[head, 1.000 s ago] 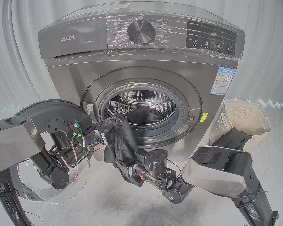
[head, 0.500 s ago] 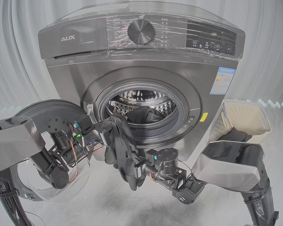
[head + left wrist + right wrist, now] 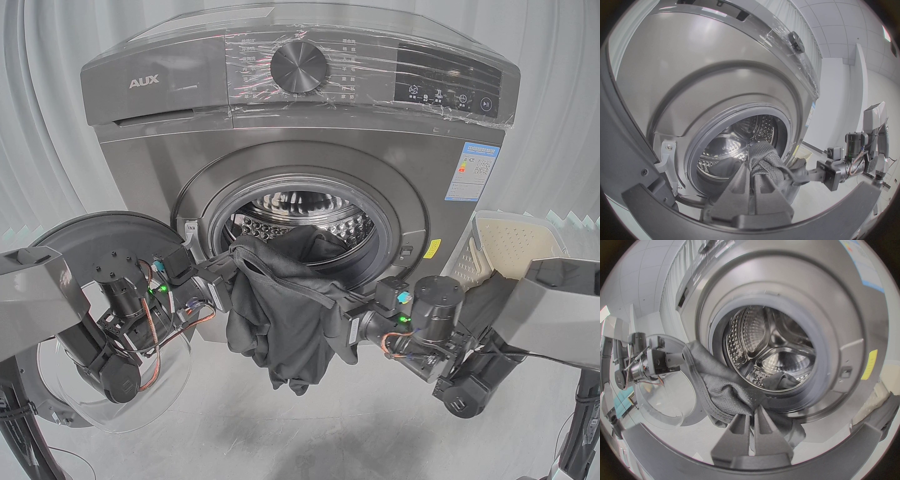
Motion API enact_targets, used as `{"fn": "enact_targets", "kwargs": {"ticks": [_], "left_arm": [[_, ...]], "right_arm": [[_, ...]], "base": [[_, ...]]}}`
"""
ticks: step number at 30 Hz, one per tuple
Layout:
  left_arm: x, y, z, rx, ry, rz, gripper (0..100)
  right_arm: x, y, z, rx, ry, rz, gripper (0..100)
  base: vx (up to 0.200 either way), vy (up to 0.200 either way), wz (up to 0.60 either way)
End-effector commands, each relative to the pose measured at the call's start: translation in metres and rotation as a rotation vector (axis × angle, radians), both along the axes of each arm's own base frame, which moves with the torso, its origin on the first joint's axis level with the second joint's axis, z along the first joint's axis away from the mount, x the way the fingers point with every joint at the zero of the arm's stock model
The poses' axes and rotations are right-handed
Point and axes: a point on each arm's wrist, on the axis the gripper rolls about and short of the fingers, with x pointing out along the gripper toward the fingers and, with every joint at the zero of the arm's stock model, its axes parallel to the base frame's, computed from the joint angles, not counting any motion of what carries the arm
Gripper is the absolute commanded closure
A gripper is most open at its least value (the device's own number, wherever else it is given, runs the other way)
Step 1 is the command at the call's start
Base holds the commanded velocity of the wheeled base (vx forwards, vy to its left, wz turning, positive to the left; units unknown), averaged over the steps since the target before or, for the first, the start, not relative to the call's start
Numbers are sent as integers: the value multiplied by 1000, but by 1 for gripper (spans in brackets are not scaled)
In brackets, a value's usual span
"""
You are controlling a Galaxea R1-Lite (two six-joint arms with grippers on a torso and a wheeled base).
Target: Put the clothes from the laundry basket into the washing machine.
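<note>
**A:** Head view, first entry?
**B:** Black garment (image 3: 281,312), stretched between both hands across the front of the washing machine (image 3: 300,144) opening, with its lower part hanging free below the rim. The left hand (image 3: 226,275) pinches one upper corner, next to the open door (image 3: 94,250). The right hand (image 3: 345,324) pinches the other.
**A:** Change on record?
**B:** A second ago the right hand was low and central and the cloth hung in a narrow bunch. That hand has since swung up and out to the robot's right, so the cloth is now spread wide. The left hand has hardly shifted.
**A:** Other stock?
**B:** One dark piece (image 3: 312,240) already lies in the drum (image 3: 300,215). More dark clothes (image 3: 484,297) sit in the laundry basket (image 3: 525,244), to the right of the machine.
**A:** Left wrist view?
**B:** Left hand (image 3: 753,175), clamped on a thick fold of the garment at the drum's lower lip. The cloth runs across to the right hand (image 3: 815,171), farther off.
**A:** Right wrist view?
**B:** Right hand (image 3: 750,418), pressed together on mesh cloth. The drum gapes behind it, with the dark piece inside.
**A:** Bearing on the task?
**B:** Judged: the garment is opened out and lined up with the opening but not yet inside. The next move is likely to carry both hands forward through it. The hanging part may catch on the rim.
</note>
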Motion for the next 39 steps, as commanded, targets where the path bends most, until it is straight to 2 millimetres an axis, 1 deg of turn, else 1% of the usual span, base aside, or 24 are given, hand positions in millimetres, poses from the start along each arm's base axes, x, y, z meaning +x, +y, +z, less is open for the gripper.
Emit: {"fn": "enact_targets", "kwargs": {"ticks": [1,3,4,5,8,11,12,13,16,18,22,23,24,33,36,39], "left_arm": [[-17,9,13,-2,-19,-31,100],[-17,9,13,-2,-19,-31,100],[-27,13,21,-1,-35,-55,100],[-35,15,26,1,-44,-81,100],[-46,18,32,2,-59,-111,100],[-52,20,34,3,-61,-121,100],[-52,20,34,3,-61,-121,100],[-55,21,31,14,-49,-127,100],[-58,22,26,34,-40,-131,100],[-62,24,27,41,-46,-134,100],[-64,24,28,43,-47,-143,100],[-62,23,29,42,-56,-143,100],[-62,23,29,42,-56,-143,100],[-57,23,39,26,-102,-125,100],[-56,22,41,25,-108,-123,100],[-54,22,39,28,-103,-121,100]], "right_arm": [[-25,-28,35,48,-60,-21,100],[-25,-28,35,48,-60,-21,100],[-36,-38,42,53,-63,-24,100],[-43,-43,54,73,-88,-24,100],[-52,-50,73,113,-129,-38,100],[-62,-58,85,140,-156,-42,100],[-62,-58,85,140,-156,-42,100],[-67,-61,88,167,-150,-38,100],[-73,-66,81,209,-100,-31,100],[-74,-68,83,250,-108,-27,100],[-69,-70,91,276,-161,-28,100],[-62,-70,100,293,-200,-38,100],[-60,-69,103,302,-210,-35,100],[-60,-68,104,306,-219,-43,100],[-59,-68,107,314,-227,-46,100],[-60,-68,104,308,-218,-47,100]], "base": [[0,0,0],[0,0,0],[0,0,0],[0,0,0],[0,0,0],[0,0,0],[0,0,0],[0,0,0],[0,0,0],[0,0,0],[0,0,0],[0,0,0],[0,0,0],[0,0,0],[0,0,0],[0,0,0]]}}
